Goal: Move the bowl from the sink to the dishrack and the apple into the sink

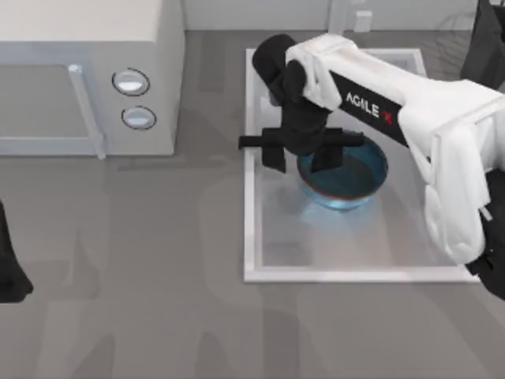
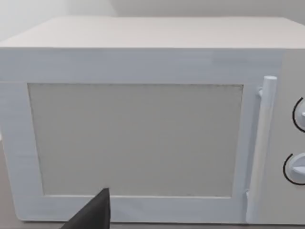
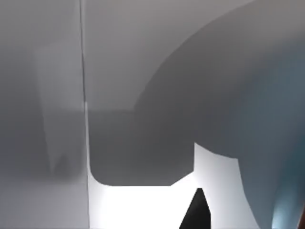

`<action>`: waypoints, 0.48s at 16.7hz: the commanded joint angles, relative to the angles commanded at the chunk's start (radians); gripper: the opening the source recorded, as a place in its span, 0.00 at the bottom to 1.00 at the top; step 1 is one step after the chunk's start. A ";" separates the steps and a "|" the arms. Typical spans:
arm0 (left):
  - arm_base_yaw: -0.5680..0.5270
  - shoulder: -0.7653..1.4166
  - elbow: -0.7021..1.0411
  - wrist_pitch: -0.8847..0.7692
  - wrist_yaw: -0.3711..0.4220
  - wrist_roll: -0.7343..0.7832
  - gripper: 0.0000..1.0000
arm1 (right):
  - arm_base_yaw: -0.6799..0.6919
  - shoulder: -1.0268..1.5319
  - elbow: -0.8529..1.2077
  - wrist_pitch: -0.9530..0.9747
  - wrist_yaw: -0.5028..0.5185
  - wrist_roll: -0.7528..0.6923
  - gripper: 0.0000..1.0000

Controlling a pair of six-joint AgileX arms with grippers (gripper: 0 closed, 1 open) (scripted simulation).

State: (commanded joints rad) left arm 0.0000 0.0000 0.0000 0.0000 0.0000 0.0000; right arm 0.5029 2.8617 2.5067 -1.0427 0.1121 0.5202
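Observation:
The blue bowl (image 1: 355, 178) with its red-orange rim sits in the middle of the white sink (image 1: 251, 237). My right arm reaches across the sink from the right. Its gripper (image 1: 300, 162) hangs open over the bowl's left rim, with one dark finger (image 1: 276, 158) outside the bowl and the other over its inside. The right wrist view shows the bowl's blue wall (image 3: 281, 119) close by, above the pale sink floor (image 3: 124, 205). The apple and the dishrack are out of view. My left gripper (image 1: 8, 272) stays parked at the table's left edge.
A white microwave (image 1: 87, 79) with two round knobs (image 1: 131, 81) stands at the back left; the left wrist view faces its door (image 2: 138, 138). A pale faucet post (image 1: 361, 20) rises behind the sink. A solid dark shape (image 1: 488, 39) stands at the back right.

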 joint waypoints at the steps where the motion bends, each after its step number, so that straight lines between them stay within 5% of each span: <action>1: 0.000 0.000 0.000 0.000 0.000 0.000 1.00 | 0.000 0.000 0.000 0.000 0.000 0.000 0.25; 4: 0.000 0.000 0.000 0.000 0.000 0.000 1.00 | 0.000 0.000 0.000 0.000 0.000 0.000 0.02; 8: 0.000 0.000 0.000 0.000 0.000 0.000 1.00 | 0.000 0.000 0.000 0.000 0.000 0.000 0.00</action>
State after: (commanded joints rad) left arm 0.0000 0.0000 0.0000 0.0000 0.0000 0.0000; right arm 0.5029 2.8617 2.5067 -1.0427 0.1121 0.5202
